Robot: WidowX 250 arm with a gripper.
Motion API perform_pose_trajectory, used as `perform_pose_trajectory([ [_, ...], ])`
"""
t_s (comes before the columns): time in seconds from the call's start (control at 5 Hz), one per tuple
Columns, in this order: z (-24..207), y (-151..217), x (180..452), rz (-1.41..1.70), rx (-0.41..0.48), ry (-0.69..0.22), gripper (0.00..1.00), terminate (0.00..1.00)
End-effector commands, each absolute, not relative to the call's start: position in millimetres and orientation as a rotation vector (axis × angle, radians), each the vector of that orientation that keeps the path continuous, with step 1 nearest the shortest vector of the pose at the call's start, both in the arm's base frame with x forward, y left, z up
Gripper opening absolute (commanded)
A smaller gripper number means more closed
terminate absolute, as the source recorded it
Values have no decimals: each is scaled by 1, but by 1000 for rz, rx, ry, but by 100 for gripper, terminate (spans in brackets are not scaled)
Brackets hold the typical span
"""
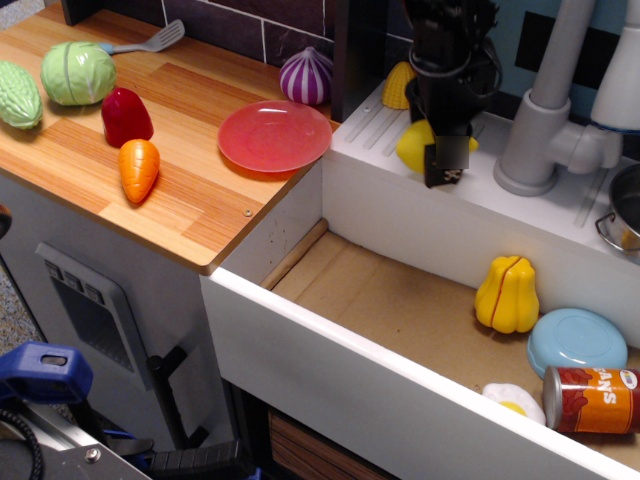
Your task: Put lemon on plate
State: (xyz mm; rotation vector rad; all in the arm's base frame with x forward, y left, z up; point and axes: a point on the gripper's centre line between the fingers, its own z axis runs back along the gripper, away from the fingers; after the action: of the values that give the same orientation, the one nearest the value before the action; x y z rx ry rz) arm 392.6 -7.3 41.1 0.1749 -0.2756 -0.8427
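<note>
You're looking at a lemon point(412, 145) showing smooth, glossy yellow plastic, and a plate point(274, 136) gleaming in translucent red-pink plastic. The desk point(200, 190) is showing a striped wood-grain finish, the drawer floor point(400, 305) is looking like matt brown board, and the can point(592, 399) is carrying a glossy paper label.
</note>
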Motion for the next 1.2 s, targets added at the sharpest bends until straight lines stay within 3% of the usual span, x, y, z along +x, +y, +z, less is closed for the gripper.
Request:
perform_pose_trajectory([
  [0.0,97,39,374,-871,318,-289,0,0],
  [0.4,88,95,369,-997,326,-291,0,0],
  [0.6,75,111,376,-1030,304,-307,100,0],
  [1.0,61,116,383,-1030,226,-327,100,0],
])
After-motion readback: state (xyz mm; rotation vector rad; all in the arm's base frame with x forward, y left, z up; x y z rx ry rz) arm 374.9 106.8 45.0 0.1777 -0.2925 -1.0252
